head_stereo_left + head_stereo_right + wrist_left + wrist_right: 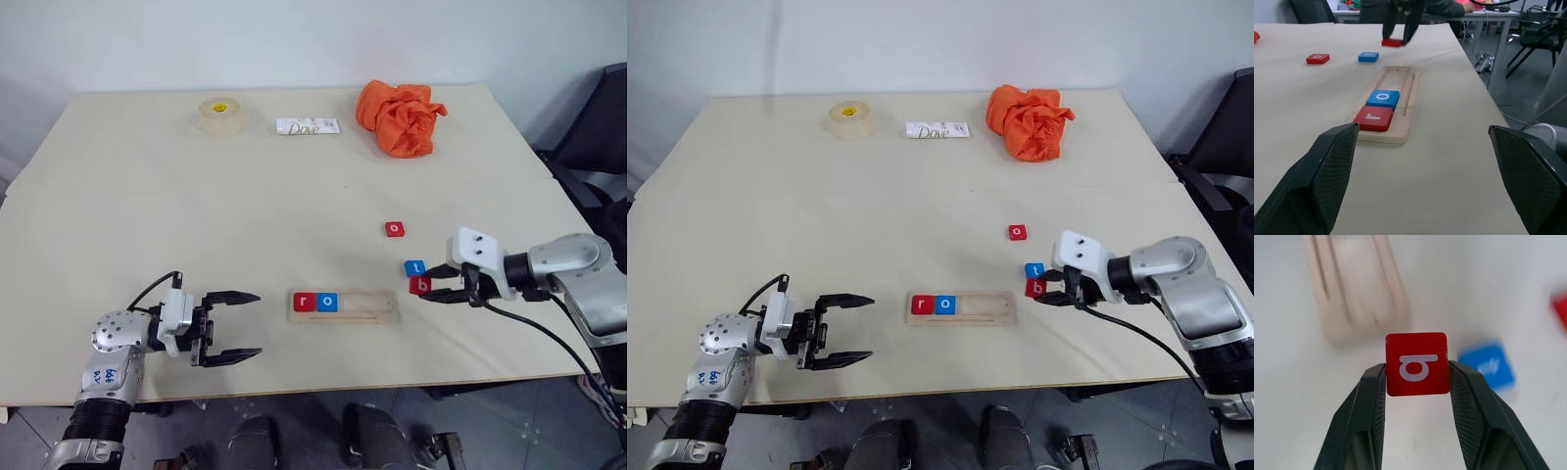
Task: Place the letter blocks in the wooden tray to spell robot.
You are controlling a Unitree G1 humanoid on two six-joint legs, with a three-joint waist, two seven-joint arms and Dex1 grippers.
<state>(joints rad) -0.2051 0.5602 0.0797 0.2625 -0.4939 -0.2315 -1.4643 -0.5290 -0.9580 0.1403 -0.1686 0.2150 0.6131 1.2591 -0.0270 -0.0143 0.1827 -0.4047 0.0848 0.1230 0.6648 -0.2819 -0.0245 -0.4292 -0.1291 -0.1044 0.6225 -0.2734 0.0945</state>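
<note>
Two letter blocks already sit in the wooden tray [345,306] near the bench's [196,215] front edge: the red r [304,302] at its left end and the blue o [327,302] touching it on the right, with the remaining length of the groove bare. Just off the tray's right end, the right gripper [425,291] has its black fingers [1367,406] clamped on the two opposite edges of the red b [1417,363] — the wrist view shows the block pinched squarely between the fingertips with its white letter facing the camera, and the bench behind it blurred. The blue t [414,266] lies flat on the bench right beside the held block, on its far side, and the red o [394,228] lies farther back, apart from both.

On the other side, the left gripper [235,326] hangs over the bench left of the tray, pointing along it toward the right, its fingers spread wide and gripping nothing — the tray's left end lies in line between them but well clear.

Along the far edge of the bench sit a roll of clear tape [220,115], a white Dove packet [308,126] and a crumpled orange cloth [399,117].
</note>
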